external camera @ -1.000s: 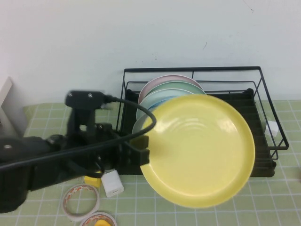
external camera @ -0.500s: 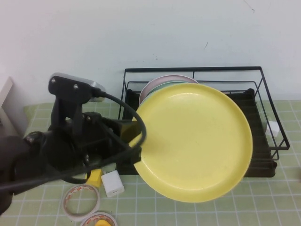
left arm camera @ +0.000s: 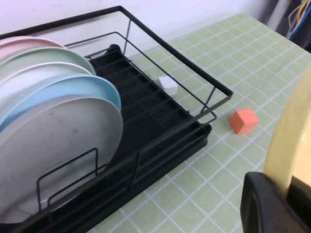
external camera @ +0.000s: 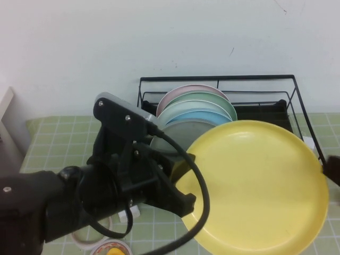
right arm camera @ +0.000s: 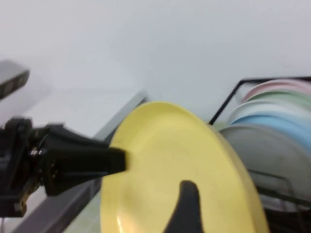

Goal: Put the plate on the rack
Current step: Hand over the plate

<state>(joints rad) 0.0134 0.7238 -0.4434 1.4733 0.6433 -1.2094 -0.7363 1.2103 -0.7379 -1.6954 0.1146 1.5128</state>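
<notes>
The left end effector (external camera: 178,183) was clamped on the yellow plate's (external camera: 255,186) left rim, holding it above the worktop (external camera: 58,133) before the rack (external camera: 289,114). The right end effector (external camera: 333,169) sat at its right edge; its grip couldn't be told.

Stacked plates (external camera: 194,114) fill the rack's (external camera: 276,114) left; right side free.

No words, numbers or signs to read anywhere. Nothing written on the yellow plate (external camera: 260,186), the black rack (external camera: 289,114) or the plates standing in it. Left gripper (external camera: 180,186) raised above the table, clamped on the plate's rim, no label on it. Right gripper (external camera: 333,170) at the far right edge, no marks either.
</notes>
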